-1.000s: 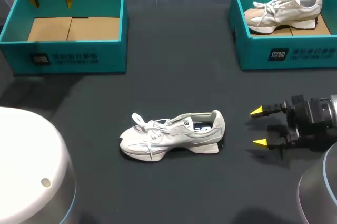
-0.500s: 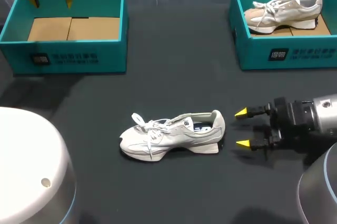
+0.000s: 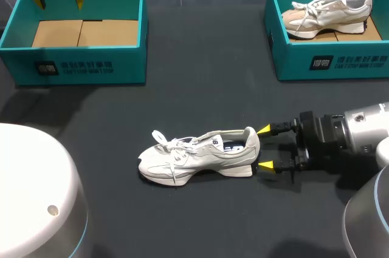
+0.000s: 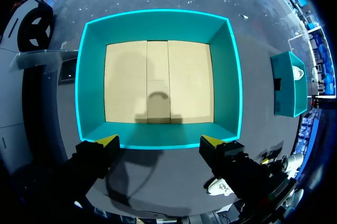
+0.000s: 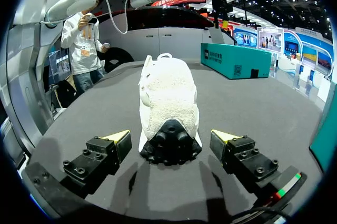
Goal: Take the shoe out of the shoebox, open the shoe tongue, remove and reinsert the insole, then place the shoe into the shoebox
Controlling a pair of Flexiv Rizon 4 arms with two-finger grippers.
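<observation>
The right arm has slid in along the table (image 3: 206, 88) over the last second. Its gripper (image 3: 265, 147) was well off to the right of the shoe (image 3: 197, 158) a moment ago and is now drawn up at the heel, one yellow tip on each side of it. The fingers are spread wide, and in the wrist view there is a gap between each tip and the heel, so nothing is gripped yet. The shoe hasn't budged: it lies on its sole out on the open table, toe pointing to the left, laces loose, clear of both boxes. The left gripper (image 3: 59, 3) hasn't moved either. It hangs over the far edge of the empty left box (image 3: 73, 70) with its fingers apart and nothing in them. The box on the right (image 3: 331, 64) holds a second shoe (image 3: 328, 14). With the shoe already out, I'd say this approach is to pinch the heel and steady it before the tongue and insole work starts.
</observation>
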